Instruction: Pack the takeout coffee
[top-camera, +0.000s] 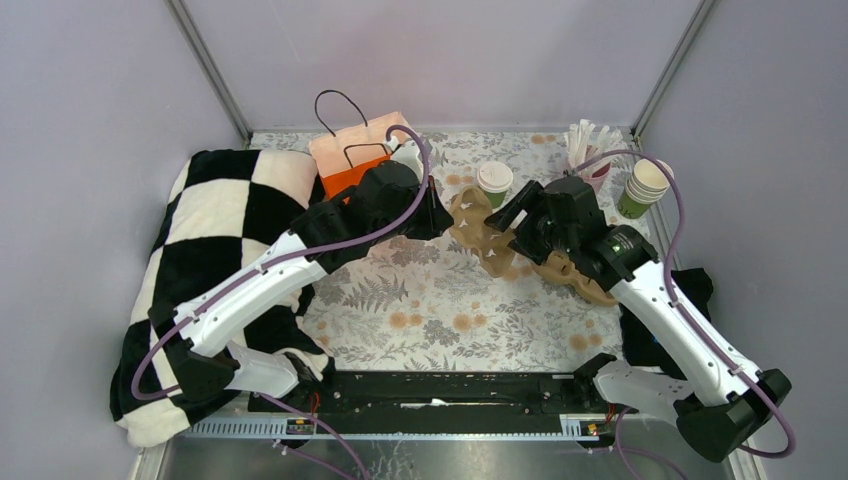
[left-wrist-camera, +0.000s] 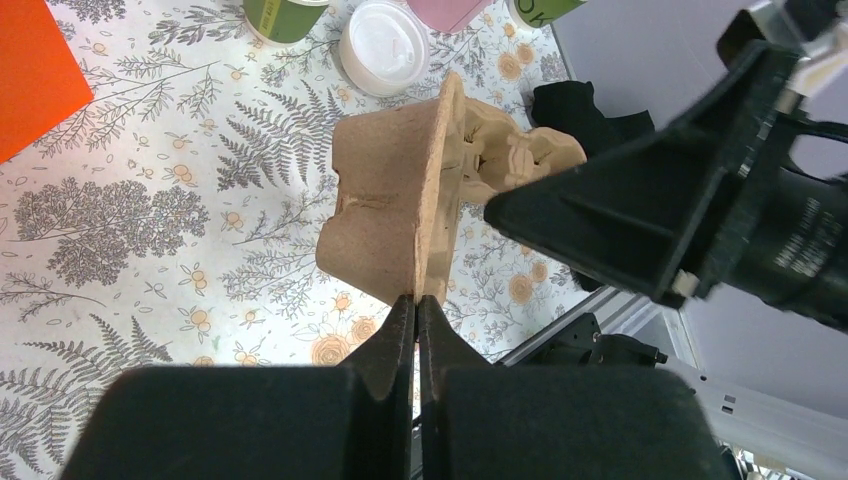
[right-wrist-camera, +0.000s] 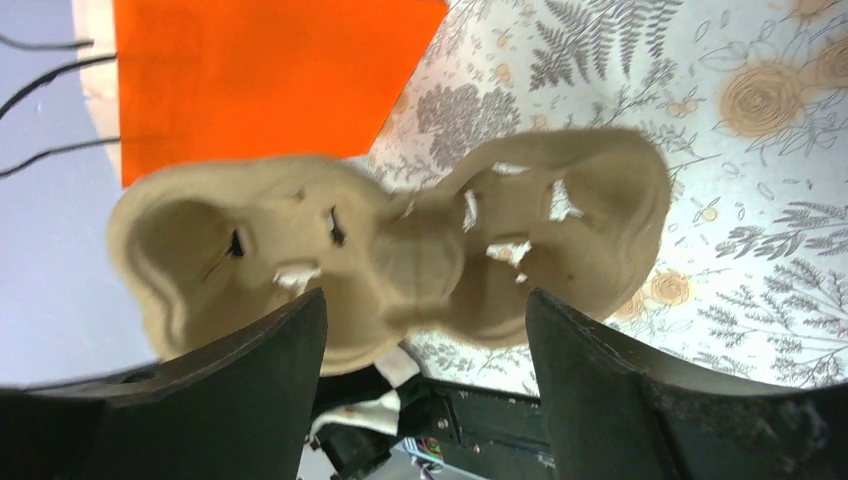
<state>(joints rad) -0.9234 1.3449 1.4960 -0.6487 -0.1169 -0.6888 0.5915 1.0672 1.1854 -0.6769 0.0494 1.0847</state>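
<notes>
The takeout coffee (top-camera: 494, 181), a green cup with a white lid, stands upright at the back centre; a white round lid (left-wrist-camera: 384, 47) shows at the top of the left wrist view. My left gripper (top-camera: 441, 216) is shut on the thin rim of a brown pulp cup carrier (top-camera: 473, 226), holding it tilted on edge above the cloth; the pinch shows in the left wrist view (left-wrist-camera: 417, 300). My right gripper (top-camera: 499, 243) is open, its fingers (right-wrist-camera: 255, 350) in front of the carrier's face, not closed on it.
A second pulp carrier (top-camera: 577, 277) lies under the right arm. An orange bag (top-camera: 350, 152) stands at the back left, a pink holder of straws (top-camera: 590, 150) and a stack of lidless green cups (top-camera: 645, 188) at the back right. A checkered blanket (top-camera: 215, 215) covers the left side.
</notes>
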